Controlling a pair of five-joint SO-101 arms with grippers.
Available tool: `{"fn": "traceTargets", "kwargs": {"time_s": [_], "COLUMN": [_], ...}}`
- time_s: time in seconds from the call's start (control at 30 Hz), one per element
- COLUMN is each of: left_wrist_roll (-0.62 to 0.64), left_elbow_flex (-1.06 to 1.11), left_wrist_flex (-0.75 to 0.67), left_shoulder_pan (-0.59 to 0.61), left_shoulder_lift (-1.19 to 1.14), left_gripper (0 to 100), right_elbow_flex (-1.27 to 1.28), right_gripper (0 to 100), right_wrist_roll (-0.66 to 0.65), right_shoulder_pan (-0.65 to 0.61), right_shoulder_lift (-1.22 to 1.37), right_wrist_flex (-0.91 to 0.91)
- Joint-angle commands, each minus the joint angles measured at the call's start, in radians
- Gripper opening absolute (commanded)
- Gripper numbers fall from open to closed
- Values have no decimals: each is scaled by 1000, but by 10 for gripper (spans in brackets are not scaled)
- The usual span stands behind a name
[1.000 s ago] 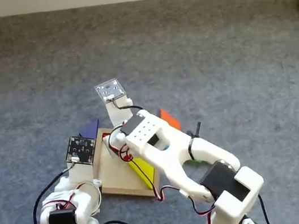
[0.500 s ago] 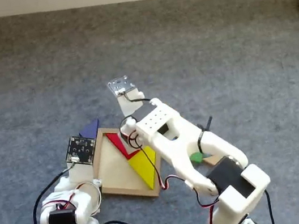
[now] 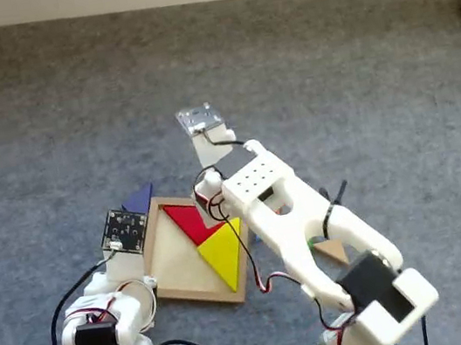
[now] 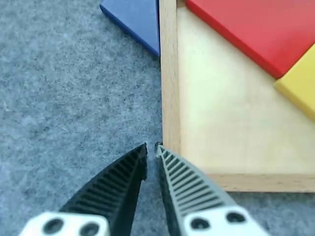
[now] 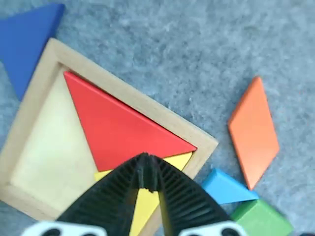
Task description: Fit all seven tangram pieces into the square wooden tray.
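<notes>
The square wooden tray lies between the two arms, with a red triangle and a yellow triangle lying flat in its right half. My right gripper is shut and empty, above where the red triangle meets the yellow triangle. My left gripper is shut and empty, low over the carpet beside the tray's rim. A dark blue triangle lies outside the tray at its far left corner.
On the carpet right of the tray lie an orange parallelogram, a light blue triangle and a green piece. A tan triangle shows beside the right arm. Grey carpet stretches open beyond the tray.
The right arm has swung to the right and away from the tray's middle, uncovering the red and yellow triangles. The left arm has kept still.
</notes>
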State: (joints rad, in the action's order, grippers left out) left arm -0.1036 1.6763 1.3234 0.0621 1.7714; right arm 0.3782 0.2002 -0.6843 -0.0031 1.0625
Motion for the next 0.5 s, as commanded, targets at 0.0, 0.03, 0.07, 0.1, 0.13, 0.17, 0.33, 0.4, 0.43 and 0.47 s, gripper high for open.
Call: {"fn": "traceTargets", "kwargs": {"time_s": [0.0, 0.03, 0.07, 0.1, 0.13, 0.17, 0.33, 0.4, 0.43, 0.47], "left_wrist_roll": [0, 0, 0, 0, 0, 0, 0, 0, 0, 0], "left_elbow_flex": [21, 21, 21, 21, 21, 21, 21, 21, 21, 21], "left_wrist_flex": [0, 0, 0, 0, 0, 0, 0, 0, 0, 0], "left_shoulder_pan": [4, 4, 4, 4, 4, 4, 4, 4, 4, 4], "left_shoulder_lift": [41, 41, 41, 41, 41, 41, 41, 41, 41, 41], "left_gripper": [51, 51, 51, 51, 51, 51, 51, 51, 51, 51], "right_elbow_flex": [-25, -25, -24, -22, -10, 5, 101, 128, 140, 147], "right_gripper": [5, 5, 5, 5, 5, 5, 5, 5, 5, 5], "right_wrist_roll": [112, 146, 178, 207, 236, 261, 348, 377, 393, 407], "right_shoulder_pan": [-58, -79, -96, -107, -114, -120, -160, -194, -214, -229], "right_shoulder_lift": [-70, -70, -70, -70, -71, -77, -81, -79, -79, -79], "right_wrist_flex": [13, 13, 15, 16, 16, 16, 10, 10, 10, 10]}}
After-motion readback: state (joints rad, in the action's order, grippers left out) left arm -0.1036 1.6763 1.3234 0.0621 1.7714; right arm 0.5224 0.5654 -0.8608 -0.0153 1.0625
